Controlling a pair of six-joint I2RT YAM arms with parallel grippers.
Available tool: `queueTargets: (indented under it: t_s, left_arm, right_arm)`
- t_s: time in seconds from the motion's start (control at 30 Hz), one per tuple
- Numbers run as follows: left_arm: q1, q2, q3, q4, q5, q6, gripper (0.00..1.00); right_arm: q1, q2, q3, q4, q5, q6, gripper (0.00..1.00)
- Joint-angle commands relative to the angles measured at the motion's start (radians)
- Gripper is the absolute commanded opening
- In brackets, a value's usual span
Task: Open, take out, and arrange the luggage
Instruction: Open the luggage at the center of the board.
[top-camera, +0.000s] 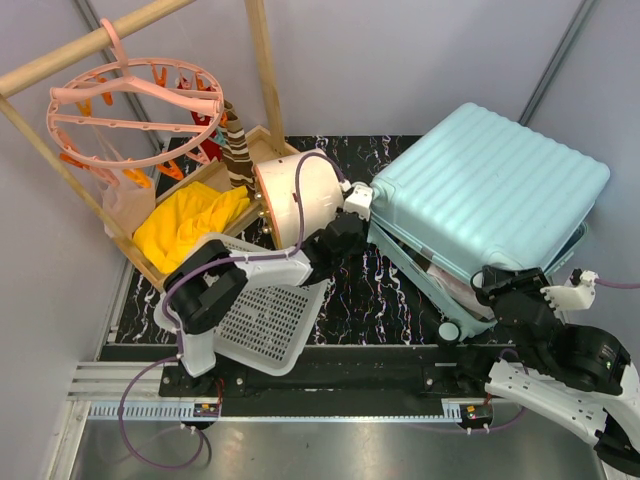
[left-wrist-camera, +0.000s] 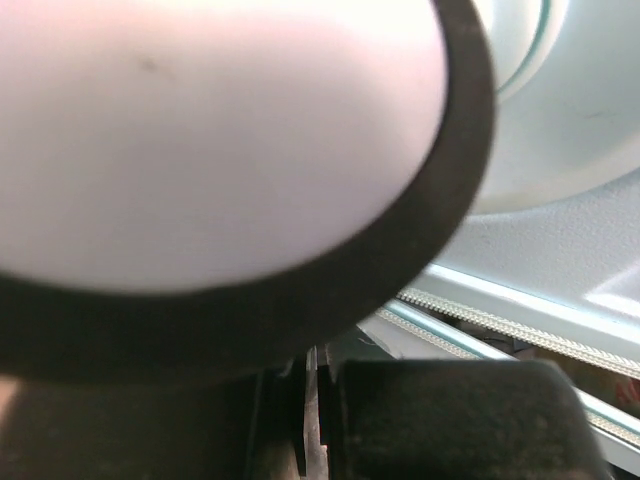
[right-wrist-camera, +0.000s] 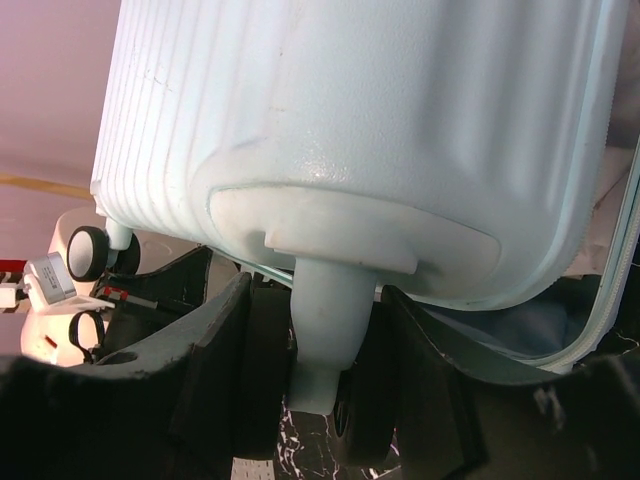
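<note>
A robot lab cell: plain grey walls, arms bolted to a metal rail, a staged clothes rack.

two robot arms seen from above. the left arm rises from its base, folds at a black elbow on the left, then stretches its white forearm to the right and away, nearly level. its black wrist ends at the left gripper, a small white camera block sitting on top. in the left wrist view the left gripper has its two dark fingers pressed together, only a thin slit between them. the right arm bends up from the lower right corner and leans left and away. the right gripper has its black fingers part way apart, clamped on either side of a wheel stem of the luggage.
</note>
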Motion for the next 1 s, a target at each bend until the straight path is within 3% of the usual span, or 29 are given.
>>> queueTargets:
  t_s: [0.0,0.03,0.07,0.13,0.23,0.43,0.67,0.8,0.97]
  left_arm:
    - [0.057,0.013,0.059,0.018,-0.17,0.06,0.04]
    - [0.053,0.001,0.048,0.047,-0.157,0.065,0.26]
    - [0.048,-0.023,0.025,0.067,-0.142,0.091,0.36]
    - [0.034,-0.054,-0.001,0.124,-0.107,0.12,0.63]
    - [0.018,-0.114,-0.031,0.173,-0.042,0.178,0.74]
    - [-0.012,-0.197,-0.078,0.233,0.064,0.221,0.77]
    - [-0.039,-0.258,-0.133,0.279,0.165,0.259,0.8]
    - [-0.07,-0.355,-0.237,0.377,0.298,0.321,0.87]
    - [-0.127,-0.494,-0.275,0.362,0.329,0.45,0.96]
  right_arm:
    - [0.0,-0.009,0.082,-0.185,0.206,-0.105,0.0]
    - [0.0,-0.005,0.085,-0.139,0.197,-0.159,0.0]
    - [0.0,0.009,0.084,-0.025,0.194,-0.295,0.0]
    - [0.0,0.033,0.087,0.056,0.203,-0.378,0.0]
    - [0.0,0.09,0.099,0.174,0.247,-0.523,0.0]
    - [0.0,0.176,0.134,0.523,0.277,-0.842,0.0]
    - [0.0,0.233,0.166,0.741,0.271,-1.039,0.0]
    - [0.0,0.276,0.194,0.887,0.228,-1.186,0.0]
    - [0.0,0.383,0.272,0.97,0.15,-1.28,0.0]
